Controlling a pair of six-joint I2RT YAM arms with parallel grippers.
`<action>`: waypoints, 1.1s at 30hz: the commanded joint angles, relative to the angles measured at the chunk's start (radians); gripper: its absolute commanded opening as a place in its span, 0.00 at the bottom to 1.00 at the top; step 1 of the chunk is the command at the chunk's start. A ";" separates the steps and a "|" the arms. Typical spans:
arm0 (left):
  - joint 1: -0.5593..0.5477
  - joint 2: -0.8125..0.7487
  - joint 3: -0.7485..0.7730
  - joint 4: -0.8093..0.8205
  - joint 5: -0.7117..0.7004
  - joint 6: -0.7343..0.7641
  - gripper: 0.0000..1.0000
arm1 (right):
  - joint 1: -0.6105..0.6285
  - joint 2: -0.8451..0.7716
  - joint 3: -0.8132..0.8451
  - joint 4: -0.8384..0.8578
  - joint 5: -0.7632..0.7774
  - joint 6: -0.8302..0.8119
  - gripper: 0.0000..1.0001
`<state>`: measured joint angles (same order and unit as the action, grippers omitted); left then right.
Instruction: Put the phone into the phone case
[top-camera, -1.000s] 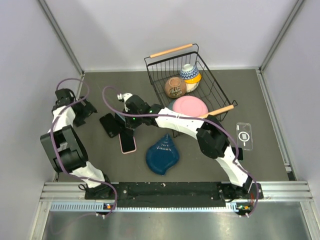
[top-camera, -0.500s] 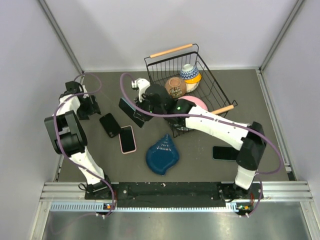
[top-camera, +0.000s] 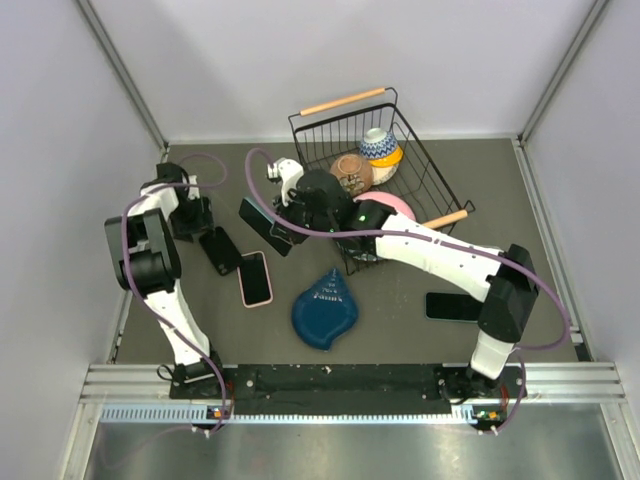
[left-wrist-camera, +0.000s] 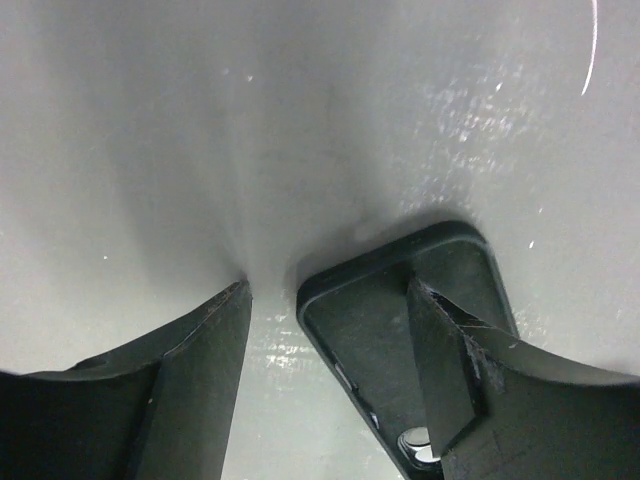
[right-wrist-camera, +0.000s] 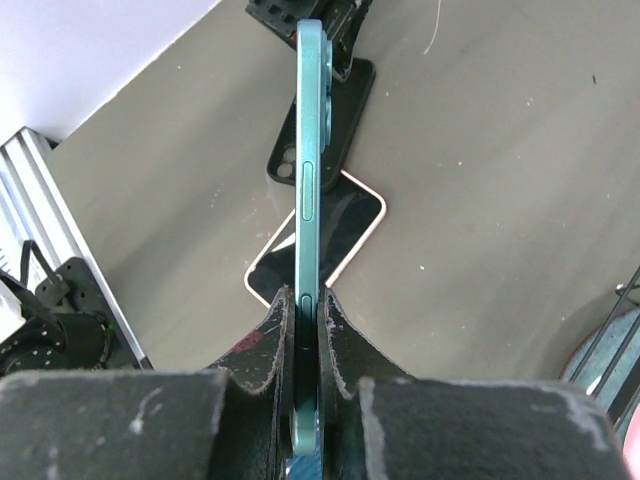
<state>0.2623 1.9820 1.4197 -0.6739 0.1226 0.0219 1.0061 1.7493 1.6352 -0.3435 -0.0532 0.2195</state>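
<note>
Right gripper (right-wrist-camera: 307, 310) is clamped hard on the green phone (right-wrist-camera: 308, 150), which stands on edge between the fingers, lifted off the desk (top-camera: 520, 200). From overhead the right arm reaches across to about the middle of the scene, with the phone (top-camera: 262, 222) hanging just left of the wire basket (top-camera: 440, 185).

Below it on the desk lies the black phone case (top-camera: 220, 250), open side up, at an angle. That's where the left gripper (left-wrist-camera: 328, 295) is: jaws apart, straddling one end of the phone case (left-wrist-camera: 370, 340), with one finger over the inside of the case and the other out over bare desk. A sliver of desk shows between that outer finger and the case rim, so nothing is pinched.

Just near of the case sits a pink-edged phone (top-camera: 255, 278), screen up, almost touching the case's corner. A blue shell-shaped dish (top-camera: 325, 308) lies right of it, towards the near edge. Another dark phone (top-camera: 455, 306) rests flat well over on the right. The basket holds bowls, and a pink plate (top-camera: 385, 210) sits at its near side
</note>
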 joint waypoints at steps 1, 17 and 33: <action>-0.046 0.057 0.038 0.007 -0.057 0.042 0.67 | -0.020 -0.097 0.000 0.101 -0.025 -0.002 0.00; 0.004 -0.011 0.068 -0.124 -0.230 -0.229 0.00 | -0.047 -0.132 -0.021 0.115 -0.045 0.024 0.00; 0.213 -0.463 -0.459 0.011 -0.086 -0.738 0.39 | -0.041 -0.218 -0.089 0.129 -0.028 0.066 0.00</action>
<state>0.4850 1.6230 1.0203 -0.6868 0.0330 -0.6231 0.9653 1.6112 1.5505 -0.3092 -0.0834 0.2661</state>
